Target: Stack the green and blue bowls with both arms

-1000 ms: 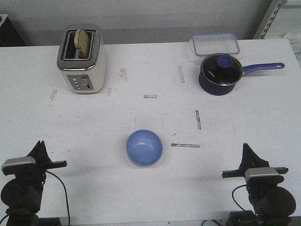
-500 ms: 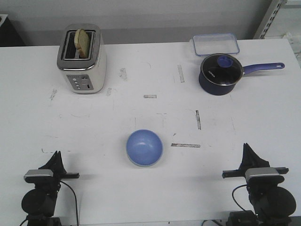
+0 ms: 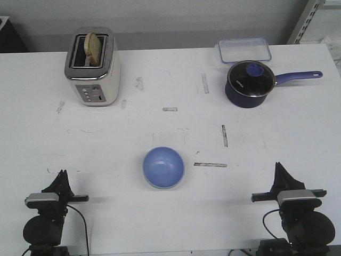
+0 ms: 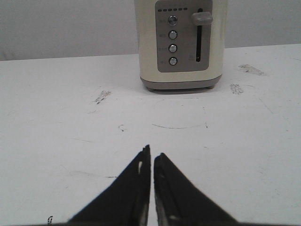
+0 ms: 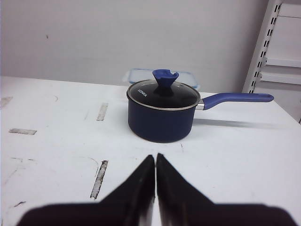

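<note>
The periwinkle blue bowl (image 3: 163, 167) sits upright on the white table (image 3: 170, 128), near the front and midway between my arms. A thin pale edge shows under its near rim; I cannot tell whether that is the green bowl, which shows nowhere else. My left gripper (image 3: 62, 173) (image 4: 152, 150) rests at the front left, shut and empty, pointing toward the toaster. At the front right, my right gripper (image 3: 278, 165) (image 5: 155, 156) is also shut with nothing in it, pointing toward the saucepan. Both stand well clear of the bowl.
A cream toaster (image 3: 93, 66) (image 4: 181, 42) with a slice of bread stands at the back left. A dark navy saucepan (image 3: 249, 84) (image 5: 162, 115) with a lid and long handle is at the back right, with a clear plastic box (image 3: 243, 49) behind it.
My left arm has shifted right and back toward the table's front edge, then settled. The right arm and the blue bowl have not moved.
</note>
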Motion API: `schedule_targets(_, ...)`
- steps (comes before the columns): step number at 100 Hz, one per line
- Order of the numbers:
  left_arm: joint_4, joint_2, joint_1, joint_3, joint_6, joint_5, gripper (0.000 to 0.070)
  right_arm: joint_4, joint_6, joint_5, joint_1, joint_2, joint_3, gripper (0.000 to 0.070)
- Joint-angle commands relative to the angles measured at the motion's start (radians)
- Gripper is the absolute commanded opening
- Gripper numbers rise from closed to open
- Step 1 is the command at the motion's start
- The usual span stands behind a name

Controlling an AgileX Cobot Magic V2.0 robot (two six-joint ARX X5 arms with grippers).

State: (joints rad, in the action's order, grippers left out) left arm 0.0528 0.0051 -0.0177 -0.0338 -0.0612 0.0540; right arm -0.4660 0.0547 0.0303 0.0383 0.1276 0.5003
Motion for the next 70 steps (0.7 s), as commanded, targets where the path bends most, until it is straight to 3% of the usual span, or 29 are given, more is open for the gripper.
schedule_targets(1, 0.017, -0.001, 0.000, 0.022, -0.005, 0.001, 0.0001, 0.009, 0.000, 0.003, 0.001, -0.002, 0.004, 0.0000)
schedule_targets(53, 0.017, -0.001, 0.000, 0.022, -0.005, 0.001, 0.0001, 0.010, 0.003, 0.003, 0.000, -0.003, 0.004, 0.0000)
schedule_targets(70, 0.017, -0.001, 0.000, 0.021, -0.005, 0.001, 0.0001, 0.130, -0.014, -0.009, -0.048, -0.003, -0.067, 0.0000)
